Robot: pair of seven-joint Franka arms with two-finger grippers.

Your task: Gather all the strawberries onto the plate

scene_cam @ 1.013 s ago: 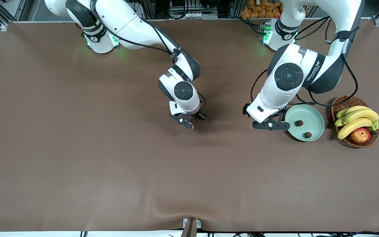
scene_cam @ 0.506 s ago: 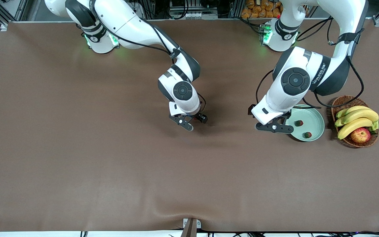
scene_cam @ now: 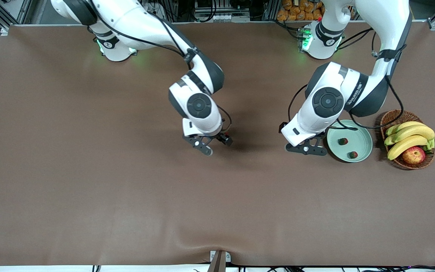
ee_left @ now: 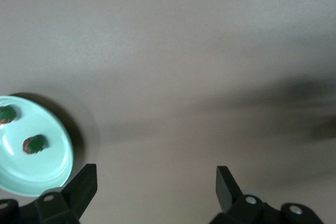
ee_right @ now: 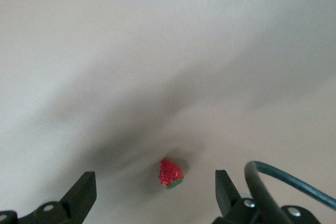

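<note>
Two strawberries (scene_cam: 343, 141) sit in the mint-green plate (scene_cam: 364, 133); a third (ee_right: 170, 173) lies on the table under the right gripper (scene_cam: 213, 145), fingers spread. The left gripper (scene_cam: 306, 148) waits beside the plate, spread. The loose berry, seemingly tipped, might roll when pinched.

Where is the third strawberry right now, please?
The third strawberry lies on the bare brown table under the open right gripper, mid-table, well short of the plate.

Two strawberries (scene_cam: 343, 141) (scene_cam: 352, 155) in mint plate (scene_cam: 364, 133) beside basket; third strawberry (ee_right: 170, 173) red, green cap, on table mid-table.
</note>
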